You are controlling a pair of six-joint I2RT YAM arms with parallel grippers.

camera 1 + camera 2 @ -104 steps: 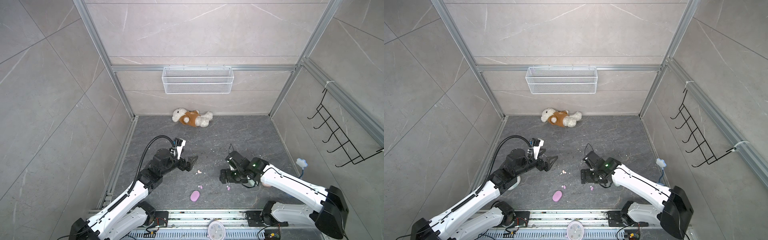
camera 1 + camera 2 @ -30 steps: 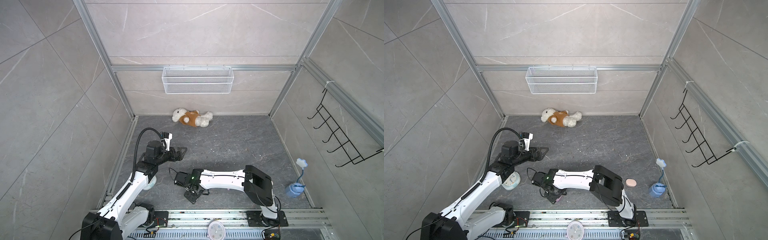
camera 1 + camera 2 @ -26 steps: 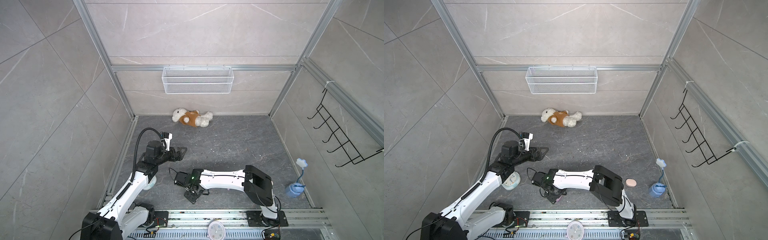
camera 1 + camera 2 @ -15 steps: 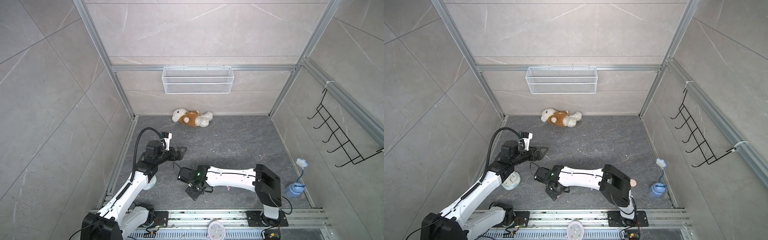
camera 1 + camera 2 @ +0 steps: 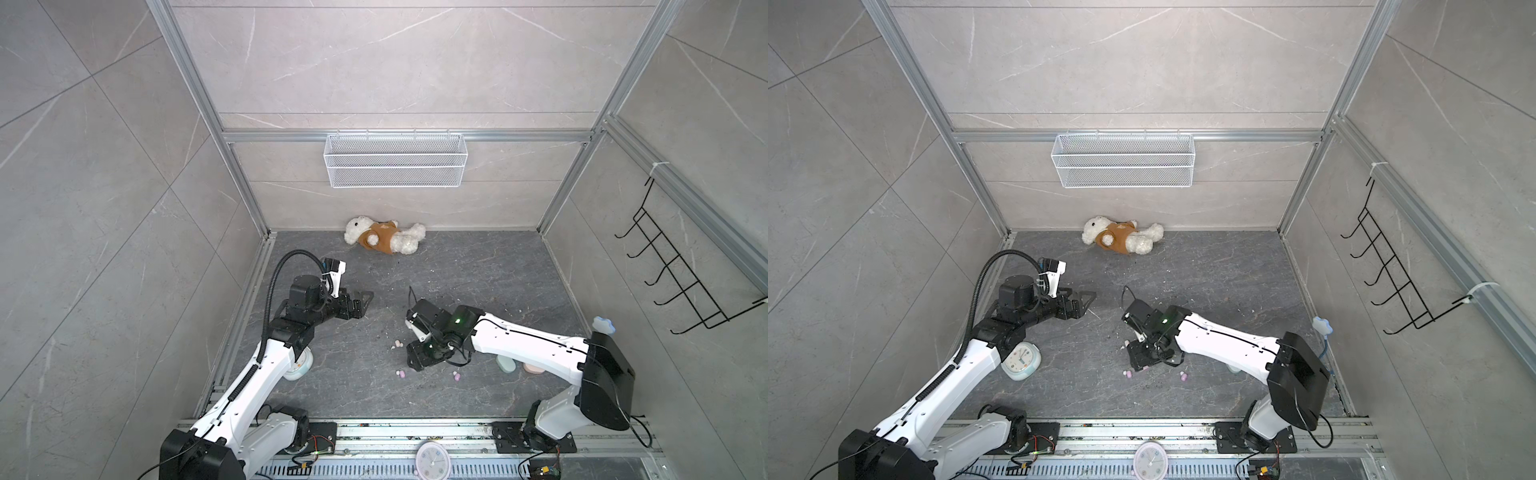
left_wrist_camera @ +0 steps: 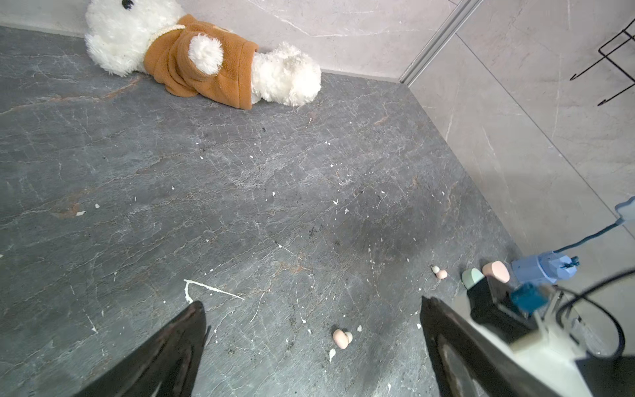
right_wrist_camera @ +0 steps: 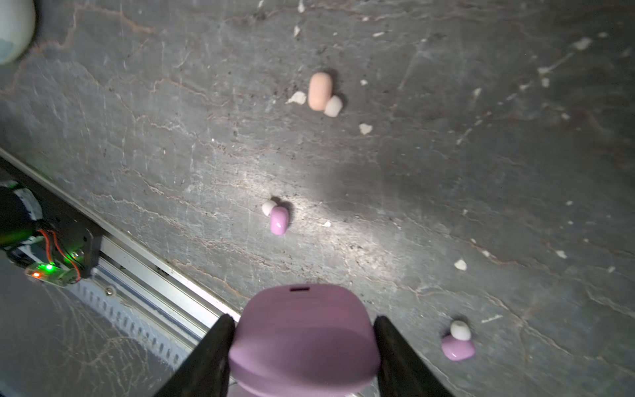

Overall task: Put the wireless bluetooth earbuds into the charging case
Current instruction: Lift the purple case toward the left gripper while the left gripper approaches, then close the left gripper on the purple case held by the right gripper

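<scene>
While the right gripper [image 7: 304, 321] clamps the lilac case [image 7: 302, 340], one lilac earbud [image 7: 279, 220] lies just ahead of its fingertips, a second lilac earbud [image 7: 458, 349] off to their side; better to set the case down level near them, since the left gripper [image 6: 311, 302] hangs wide apart, empty

We note a booth closed on three sides by walls [image 5: 395, 75] of large pale grey tiles with thin white veins, framed by aluminium posts [image 5: 196, 95] and a cross rail [image 5: 519, 136]. A white wire basket [image 5: 395, 166] hangs on the back wall and a black hook rack [image 5: 681, 257] on the right wall. The counter [image 5: 478, 266] is dark grey veined stone, white-flecked. A slotted metal rail [image 5: 415, 432] edges its near side. Light is even, shadows soft.
</scene>
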